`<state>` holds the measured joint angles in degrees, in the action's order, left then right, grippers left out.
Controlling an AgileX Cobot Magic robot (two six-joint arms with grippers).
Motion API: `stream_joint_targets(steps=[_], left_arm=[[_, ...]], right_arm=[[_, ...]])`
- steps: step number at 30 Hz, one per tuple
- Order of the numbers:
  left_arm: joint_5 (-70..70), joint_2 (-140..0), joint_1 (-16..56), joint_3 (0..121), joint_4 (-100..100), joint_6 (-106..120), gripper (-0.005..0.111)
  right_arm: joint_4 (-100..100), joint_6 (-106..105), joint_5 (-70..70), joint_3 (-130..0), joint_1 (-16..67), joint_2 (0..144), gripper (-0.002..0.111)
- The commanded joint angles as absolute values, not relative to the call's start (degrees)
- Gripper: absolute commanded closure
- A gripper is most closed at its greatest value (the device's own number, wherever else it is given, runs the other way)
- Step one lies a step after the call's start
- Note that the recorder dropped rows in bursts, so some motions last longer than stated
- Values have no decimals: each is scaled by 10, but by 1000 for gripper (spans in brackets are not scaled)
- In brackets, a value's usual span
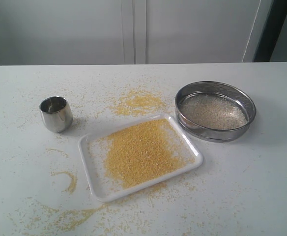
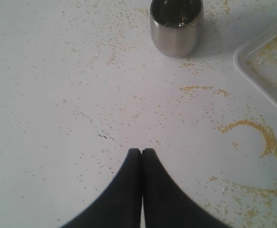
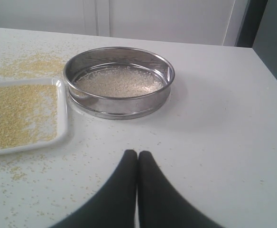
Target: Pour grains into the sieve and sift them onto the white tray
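You are looking at a white bench (image 1: 251, 191) with three things on it. The white tray (image 1: 90, 147) lies near the middle, turned at an angle. A broad heap of fine yellow meal (image 1: 141, 152) is spread over most of it. The sieve (image 1: 210, 132) stands right beside the tray's far right corner; you cannot tell whether the two touch. Whitish grains (image 1: 215, 112) cover its mesh bottom. A small steel cup (image 1: 56, 114) stands upright to the left of the tray, apart from it. Loose yellow meal is scattered across the bench, with a patch (image 1: 136, 103) beyond the tray and curved trails (image 1: 70, 181) on the near left.

Your left gripper (image 2: 142, 153) has its two black fingers pressed together with nothing between them. It is over speckled bench, with the cup ahead of it. Your right gripper (image 3: 137, 155) is likewise closed tight and empty, and it points toward the sieve from well short of it.
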<state>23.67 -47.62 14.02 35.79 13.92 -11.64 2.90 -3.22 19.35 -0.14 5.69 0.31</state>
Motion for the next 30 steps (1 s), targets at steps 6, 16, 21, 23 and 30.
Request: stream_joint_targets(steps=[6, 16, 21, 23, 30], left_arm=[[239, -340, 137, 303, 140, -74, 107], [243, -229, 80, 256, 121, -46, 107], [243, -187, 58, 239, 90, -11, 107], [246, -168, 46, 231, 90, -12, 107], [253, -101, -4, 196, 75, -12, 107]], right_arm=[[27, -42, 193, 0, 57, 0, 108], [27, -42, 193, 0, 57, 0, 108], [27, -42, 193, 0, 57, 0, 108], [27, -42, 193, 0, 57, 0, 108], [27, -42, 193, 0, 57, 0, 108]])
